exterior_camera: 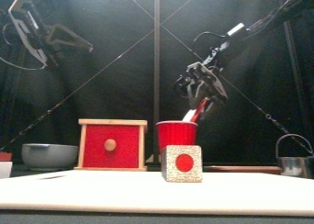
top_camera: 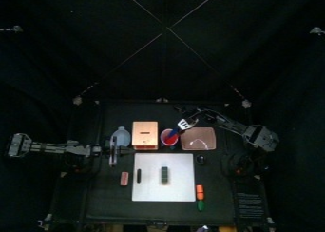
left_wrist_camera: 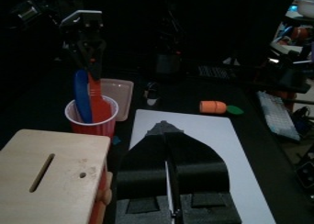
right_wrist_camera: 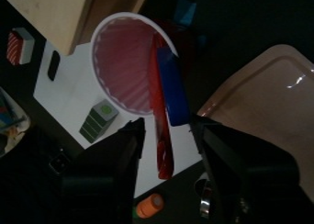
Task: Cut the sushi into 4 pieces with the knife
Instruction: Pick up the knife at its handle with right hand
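Note:
The dark green sushi roll (top_camera: 165,174) lies on the white cutting board (top_camera: 148,182); its end faces the front view (exterior_camera: 183,162). Behind the board, the red cup (top_camera: 169,137) holds a blue knife (right_wrist_camera: 172,90) and a red knife (right_wrist_camera: 160,127). My right gripper (right_wrist_camera: 168,131) hangs just over the cup (exterior_camera: 177,134), open, with the red knife's handle between its jaws and not pinched. My left gripper (left_wrist_camera: 167,131) is shut on nothing, raised over the table's left part (top_camera: 122,153).
A wooden box (top_camera: 146,136) with a red drawer front stands left of the cup and a pink tray (top_camera: 203,138) right of it. A carrot toy (top_camera: 202,192) and a small red toy (top_camera: 124,178) flank the board. A bowl (exterior_camera: 50,154) sits far left, a small metal pot (exterior_camera: 292,163) far right.

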